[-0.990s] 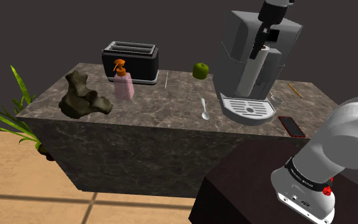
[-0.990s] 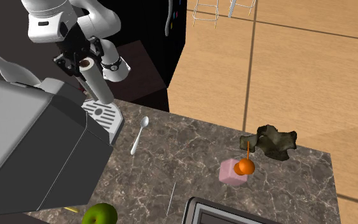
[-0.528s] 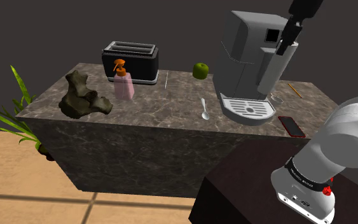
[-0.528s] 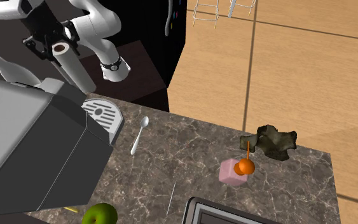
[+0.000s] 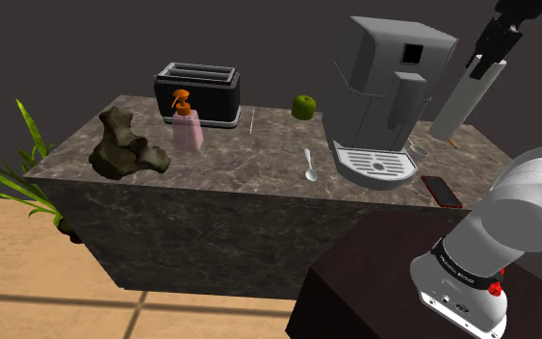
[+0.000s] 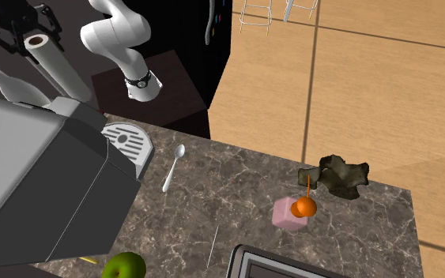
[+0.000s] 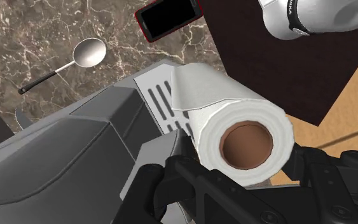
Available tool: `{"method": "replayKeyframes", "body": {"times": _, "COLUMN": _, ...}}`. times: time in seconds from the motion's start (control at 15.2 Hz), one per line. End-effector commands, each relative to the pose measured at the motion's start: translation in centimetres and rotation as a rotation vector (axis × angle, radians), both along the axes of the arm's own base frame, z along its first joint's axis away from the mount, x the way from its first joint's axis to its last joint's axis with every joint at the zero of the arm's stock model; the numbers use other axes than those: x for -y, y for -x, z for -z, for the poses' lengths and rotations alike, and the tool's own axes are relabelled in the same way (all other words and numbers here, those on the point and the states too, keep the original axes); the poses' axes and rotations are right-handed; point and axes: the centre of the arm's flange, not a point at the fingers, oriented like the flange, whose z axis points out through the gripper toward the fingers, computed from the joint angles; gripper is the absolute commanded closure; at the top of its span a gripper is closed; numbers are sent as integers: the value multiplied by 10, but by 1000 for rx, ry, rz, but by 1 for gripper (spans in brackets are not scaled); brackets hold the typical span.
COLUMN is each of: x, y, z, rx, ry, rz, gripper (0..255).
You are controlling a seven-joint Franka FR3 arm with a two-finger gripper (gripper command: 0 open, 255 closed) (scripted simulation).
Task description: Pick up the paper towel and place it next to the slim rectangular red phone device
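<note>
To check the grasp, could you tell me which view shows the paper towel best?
The wrist view: the paper towel sits end-on, clasped between the fingers. The shoulder and second exterior views show its tilted length in the air.

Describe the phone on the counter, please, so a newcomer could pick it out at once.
Find the big grey coffee machine on the marbled counter. Beside its drip tray, toward the shoulder view's right, the phone lies flat near the counter's edge. It alone is a slim red-rimmed slab with a black screen; the spoon is pale.
</note>
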Motion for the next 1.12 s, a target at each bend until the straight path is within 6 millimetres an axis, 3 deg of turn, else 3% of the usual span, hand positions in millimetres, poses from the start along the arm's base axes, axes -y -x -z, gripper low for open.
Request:
{"method": "replayKeyframes", "body": {"times": 0.0, "x": 13, "y": 24, "z": -7, "rx": -1, "ry": 0, "rz": -1, "gripper": 255}}
{"method": "replayKeyframes", "body": {"times": 1.06, "x": 138, "y": 185, "z": -61, "rx": -1, "ry": 0, "rz": -1, "gripper": 255}}
